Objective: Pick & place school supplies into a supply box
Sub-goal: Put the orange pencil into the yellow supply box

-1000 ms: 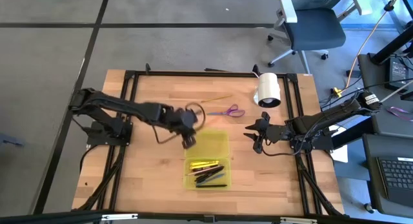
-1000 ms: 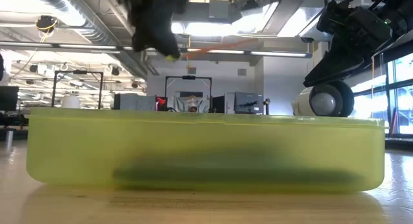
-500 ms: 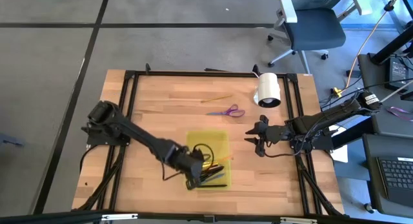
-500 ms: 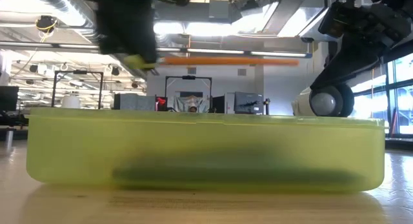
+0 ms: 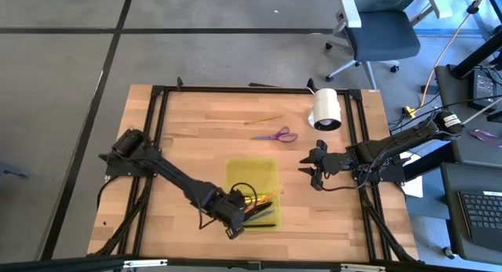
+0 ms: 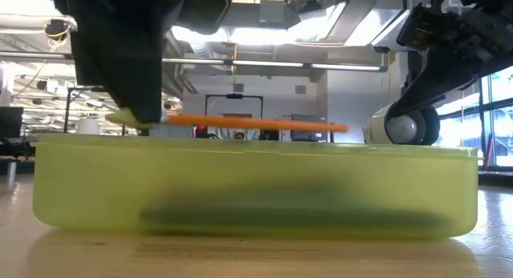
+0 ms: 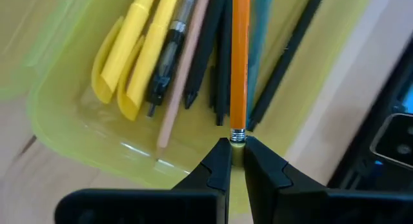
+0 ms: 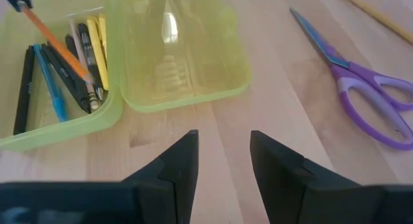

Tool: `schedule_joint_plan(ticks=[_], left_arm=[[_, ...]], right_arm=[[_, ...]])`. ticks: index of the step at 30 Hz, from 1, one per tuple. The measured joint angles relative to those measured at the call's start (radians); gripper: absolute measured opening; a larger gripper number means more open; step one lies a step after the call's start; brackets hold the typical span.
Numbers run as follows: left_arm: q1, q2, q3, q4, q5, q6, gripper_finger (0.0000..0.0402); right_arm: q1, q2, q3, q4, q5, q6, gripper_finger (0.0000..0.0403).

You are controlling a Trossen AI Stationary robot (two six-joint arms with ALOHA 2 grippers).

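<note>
I am working over a pale wooden table (image 5: pixel 188 123) with butcher-block seams, edged by a black metal frame. Around it the floor is grey with dark seam lines. A grey office chair (image 5: pixel 375 29) stands beyond the far right corner, and a desk with a keyboard (image 5: pixel 480 213) sits off to the right. Across the table at surface height I see an open lab with exposed ducting, strip lights and equipment racks. I can read no brand, label or writing anywhere.

My left gripper (image 7: pixel 233 161) is pinched shut on the eraser end of the orange pencil (image 6: pixel 256 122), holding it level just above the supply box (image 5: pixel 267 172), over the near half where the pens and pencils (image 7: pixel 181 62) lie together: yellow, black, blue and wood-coloured. The box lies open near the table's middle, its far half bare.

My right gripper (image 8: pixel 222 156) waits low over the table to the right of the box, fingers parted with nothing between them.

The purple-handled scissors (image 5: pixel 276 135) lie flat on the wood beyond the box, a yellow pencil (image 5: pixel 263 119) farther back, and the white lamp (image 5: pixel 326 109) near the far right corner.
</note>
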Motion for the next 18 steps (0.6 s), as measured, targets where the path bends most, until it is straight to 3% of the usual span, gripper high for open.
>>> schedule_joint_plan(ticks=[18], left_arm=[[0.028, 0.087, -0.001, -0.009, 0.110, 0.039, 0.0024]], right_arm=[[0.000, 0.000, 0.000, 0.001, -0.022, 0.001, 0.0144]])
